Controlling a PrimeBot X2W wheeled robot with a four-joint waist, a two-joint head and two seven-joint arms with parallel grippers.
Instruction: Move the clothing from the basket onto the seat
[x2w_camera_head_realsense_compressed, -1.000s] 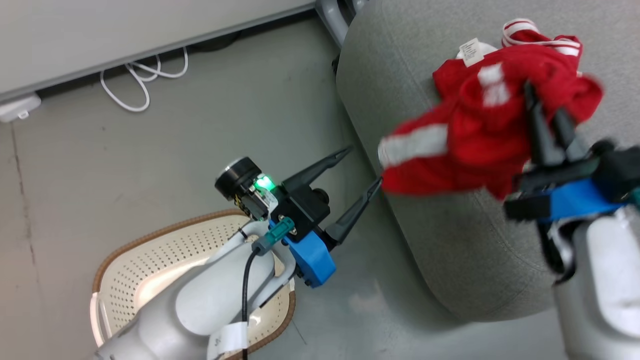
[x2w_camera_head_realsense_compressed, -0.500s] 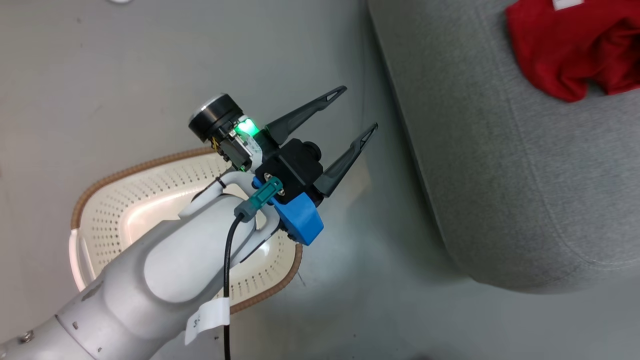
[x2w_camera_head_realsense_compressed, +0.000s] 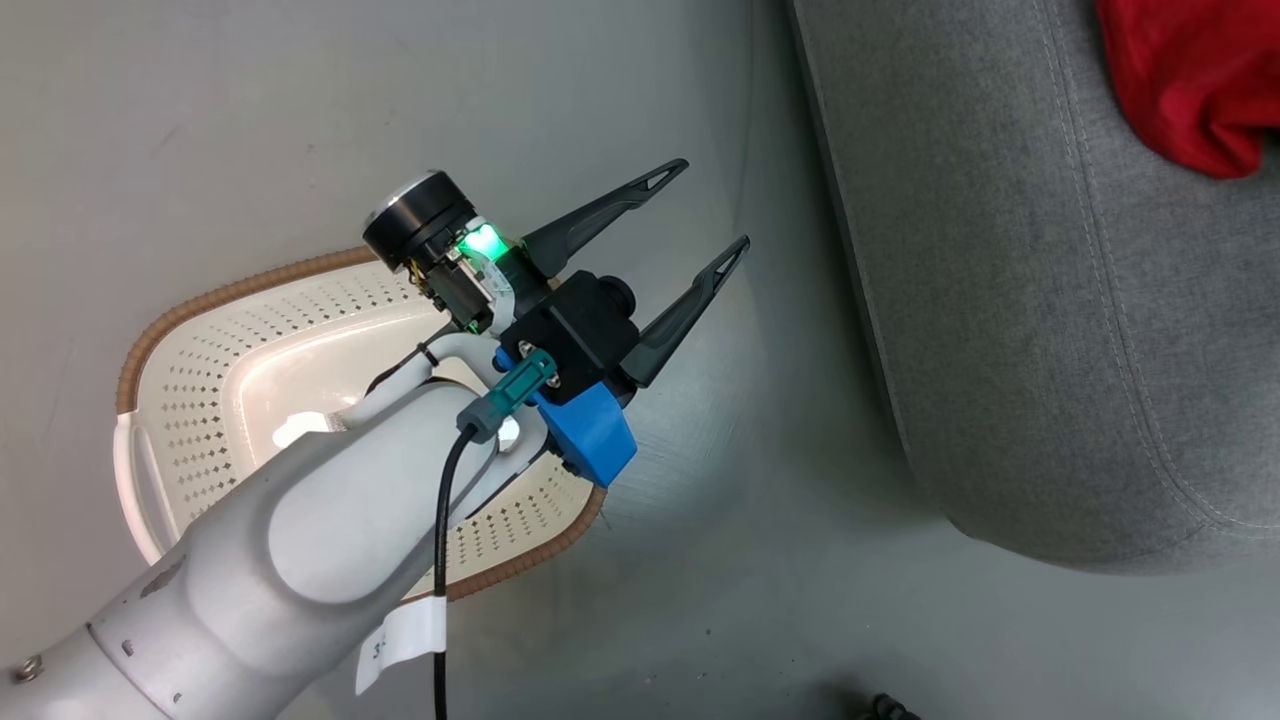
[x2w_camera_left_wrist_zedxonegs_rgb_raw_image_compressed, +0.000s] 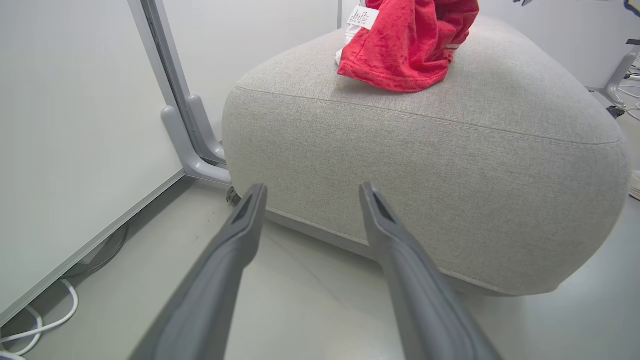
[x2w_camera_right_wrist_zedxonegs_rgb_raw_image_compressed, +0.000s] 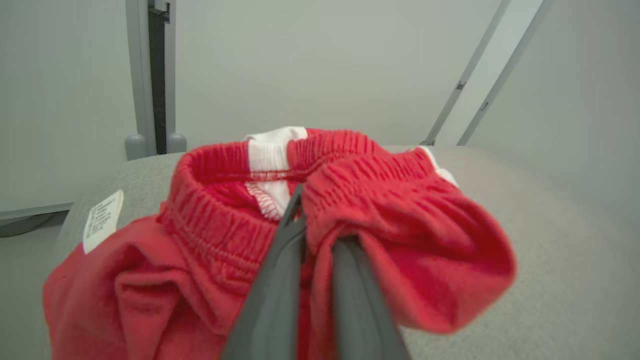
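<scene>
Soft red fabric clothing lies bunched atop the rounded grey upholstered seat, just inside its stitched edge, ribbed waistband turned toward the white wall, long axis unclear. Right gripper pinches a fold, fingers pressed together. Left gripper hangs spread over smooth grey floor between seat and perforated cream plastic basket with brown rim.
</scene>
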